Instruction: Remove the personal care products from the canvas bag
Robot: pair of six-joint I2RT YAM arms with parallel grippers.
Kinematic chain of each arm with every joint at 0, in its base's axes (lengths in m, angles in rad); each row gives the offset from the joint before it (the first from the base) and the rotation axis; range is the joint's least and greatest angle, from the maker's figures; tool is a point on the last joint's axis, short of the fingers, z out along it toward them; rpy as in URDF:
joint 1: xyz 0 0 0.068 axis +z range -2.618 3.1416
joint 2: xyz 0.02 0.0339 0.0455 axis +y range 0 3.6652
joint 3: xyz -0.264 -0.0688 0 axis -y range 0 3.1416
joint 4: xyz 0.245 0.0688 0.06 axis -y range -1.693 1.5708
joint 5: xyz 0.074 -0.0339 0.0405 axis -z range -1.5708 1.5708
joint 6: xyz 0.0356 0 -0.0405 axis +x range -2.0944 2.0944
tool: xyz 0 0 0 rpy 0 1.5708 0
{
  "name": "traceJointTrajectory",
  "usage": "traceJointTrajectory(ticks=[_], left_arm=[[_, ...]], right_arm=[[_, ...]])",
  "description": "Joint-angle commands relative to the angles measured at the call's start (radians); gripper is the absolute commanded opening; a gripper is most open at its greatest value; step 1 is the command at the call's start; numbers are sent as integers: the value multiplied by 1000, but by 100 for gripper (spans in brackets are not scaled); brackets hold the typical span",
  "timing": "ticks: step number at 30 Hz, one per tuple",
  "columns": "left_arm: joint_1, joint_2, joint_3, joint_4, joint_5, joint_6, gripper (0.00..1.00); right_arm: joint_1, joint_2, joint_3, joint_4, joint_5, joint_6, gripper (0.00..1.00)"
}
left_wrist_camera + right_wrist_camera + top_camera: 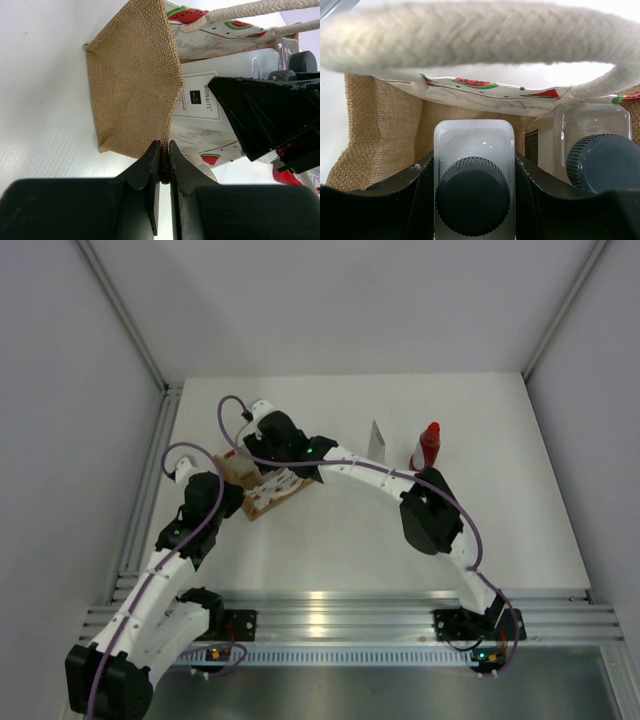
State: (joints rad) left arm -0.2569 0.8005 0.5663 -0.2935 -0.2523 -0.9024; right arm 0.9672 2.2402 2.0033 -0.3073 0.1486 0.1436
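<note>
Right hand (473,176) clamped on dark-capped white bottle (473,142) in canvas bag (377,130); left hand (164,156) pinches bag edge. Pull straight, dodge handle (470,35).

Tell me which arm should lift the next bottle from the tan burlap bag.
Right: the right gripper clasps the pale dark-capped bottle inside the tan burlap bag; the left gripper pinches its wall.

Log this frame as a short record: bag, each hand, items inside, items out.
bag: canvas bag standing upright
left hand: shut on bag's burlap edge
right hand: inside bag, shut on white bottle
also inside: clear dark-capped bottle
out on table: red bottle, grey tube
</note>
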Motion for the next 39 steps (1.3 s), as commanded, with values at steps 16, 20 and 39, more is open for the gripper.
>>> traceJointTrajectory(ticks=[16,20,39], left_arm=[[2,-18,-17,13,-18,0,0],[2,-15,-19,16,-24,-6,0],[2,-6,-17,14,-16,-20,0]], right_arm=[[56,-266,18,128,14,-52,0],[59,-301,35,73,43,-52,0],[4,-585,-43,-69,195,-104,0]])
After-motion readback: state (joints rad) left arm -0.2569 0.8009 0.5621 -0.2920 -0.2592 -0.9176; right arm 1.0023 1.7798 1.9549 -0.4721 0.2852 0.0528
